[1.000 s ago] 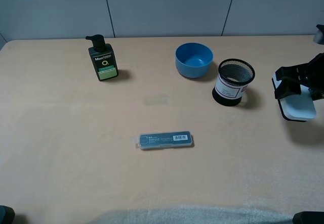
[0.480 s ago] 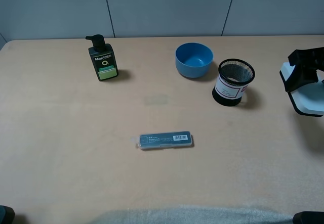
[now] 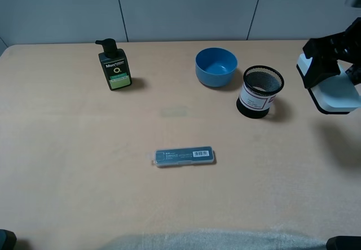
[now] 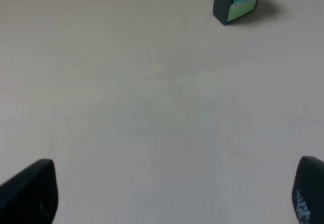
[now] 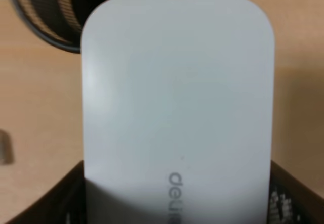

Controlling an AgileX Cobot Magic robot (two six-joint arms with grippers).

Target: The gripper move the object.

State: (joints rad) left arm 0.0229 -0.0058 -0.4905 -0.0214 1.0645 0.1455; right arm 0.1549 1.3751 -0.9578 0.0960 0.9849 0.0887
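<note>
Right jaws — tight on white case (image 3: 338,95)

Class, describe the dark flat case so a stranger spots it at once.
On the tan table, look at the middle, in front of the blue bowl. The dark case lies alone there: slim, grey, barcode-labelled, unlike the upright bottle and cup.

One each: bottle (image 3: 115,69), bowl (image 3: 216,66), mesh cup (image 3: 259,92), white case (image 3: 342,95), grey case (image 3: 185,157).

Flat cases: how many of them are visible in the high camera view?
2. The slim dark grey case lies on the table, in front of the middle. The white case is at the right edge, held in the right gripper. I see no other.
</note>
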